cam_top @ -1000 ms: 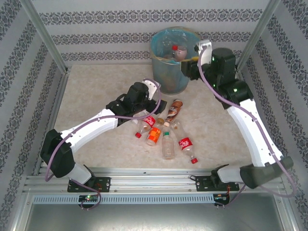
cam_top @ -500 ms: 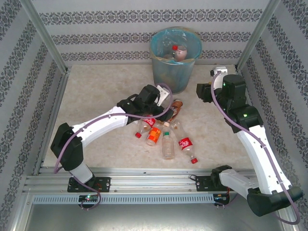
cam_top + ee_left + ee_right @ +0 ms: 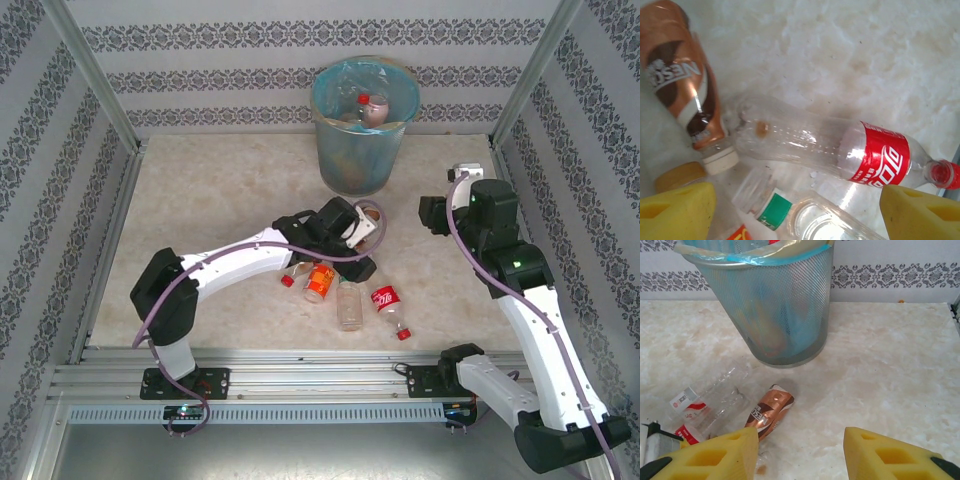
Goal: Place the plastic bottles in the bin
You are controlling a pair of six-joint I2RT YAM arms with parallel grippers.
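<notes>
Several plastic bottles lie in a pile mid-table: an orange-labelled one (image 3: 320,282), a clear one (image 3: 349,305) and a red-labelled one (image 3: 388,300). My left gripper (image 3: 362,250) hovers open over the pile. In its wrist view, a red-labelled clear bottle (image 3: 840,145), a brown bottle (image 3: 682,85) and a green-labelled bottle (image 3: 790,210) lie below the left gripper (image 3: 797,220). None is gripped. My right gripper (image 3: 428,215) is open and empty, right of the pile, facing the bin (image 3: 770,300) and the brown bottle (image 3: 769,412). The bin (image 3: 360,125) holds a red-capped bottle (image 3: 370,108).
Patterned walls and metal posts (image 3: 100,90) enclose the table. Bare marble surface (image 3: 210,190) stretches left of the bin and in front of the right gripper (image 3: 800,455). A crumpled clear bottle (image 3: 710,400) lies left of the brown one.
My left gripper has moved right and nearer, over the bottle pile, its jaws narrowing slightly. My right arm has drawn back from the bin's rim to the table's right side.
</notes>
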